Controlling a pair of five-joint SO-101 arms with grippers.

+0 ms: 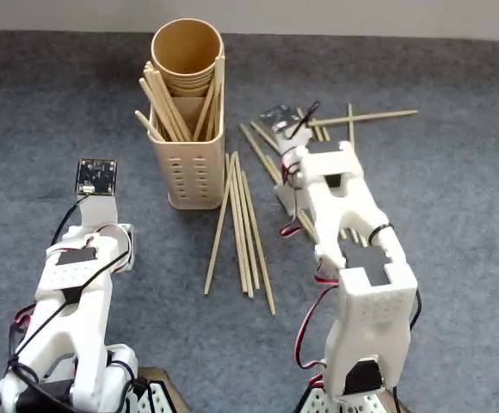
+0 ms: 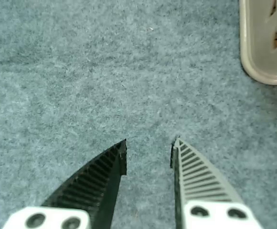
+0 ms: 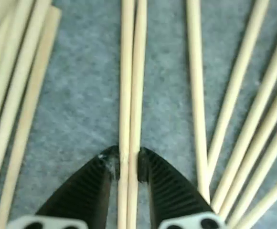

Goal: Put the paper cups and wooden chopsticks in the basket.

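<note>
Pinched narrowly in right gripper (image 3: pixel 129 164): two pale round wooden chopsticks (image 3: pixel 131 71), side by side, liable to roll free once lifted.

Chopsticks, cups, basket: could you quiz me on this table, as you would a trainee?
1. True or false: the cups already sit in the basket.
2. What do the right jaws hold? A) a cup B) two chopsticks C) nothing
3. Fill in: the left jaws stand ___ over bare carpet.

Key: 1 true; 2 B; 3 open.
</note>
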